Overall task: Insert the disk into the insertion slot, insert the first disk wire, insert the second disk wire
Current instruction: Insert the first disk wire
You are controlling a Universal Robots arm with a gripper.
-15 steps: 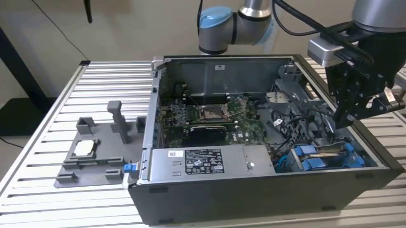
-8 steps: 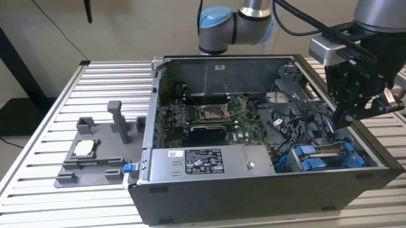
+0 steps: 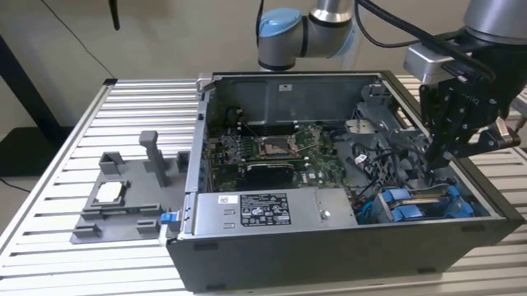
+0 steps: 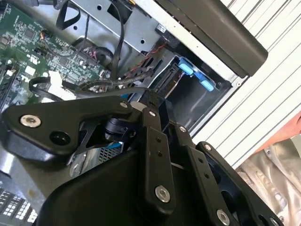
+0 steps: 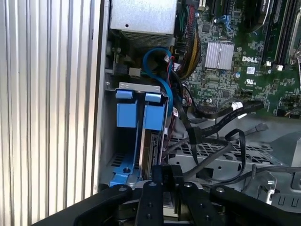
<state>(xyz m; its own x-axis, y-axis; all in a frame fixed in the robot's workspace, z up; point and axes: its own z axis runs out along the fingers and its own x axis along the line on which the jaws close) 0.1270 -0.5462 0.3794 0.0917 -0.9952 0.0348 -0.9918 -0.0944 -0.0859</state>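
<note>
The disk (image 5: pixel 151 150) stands edge-on inside the insertion slot (image 5: pixel 126 115), a grey bay with blue rails in the case's corner. In the exterior view the disk (image 3: pixel 421 198) shows as a silver strip between the blue tabs of the slot (image 3: pixel 395 213). My gripper (image 3: pixel 436 161) hangs just above that bay. In both wrist views the black fingers (image 5: pixel 157 175) look pressed together, and I see nothing between them. Loose black disk wires lie beside the bay, one ending in a connector (image 5: pixel 261 126), another in an angled plug (image 5: pixel 193 136). In the exterior view the slot's blue tabs (image 4: pixel 188 68) sit in front of my gripper (image 4: pixel 153 101).
The open computer case (image 3: pixel 329 259) lies on a slatted metal table (image 3: pixel 140 105). A grey metal box with a white sticker (image 3: pixel 255 206) fills the near side. The motherboard (image 3: pixel 272 148) is in the middle. A grey plastic fixture with upright posts (image 3: pixel 123 191) stands at the exterior view's left.
</note>
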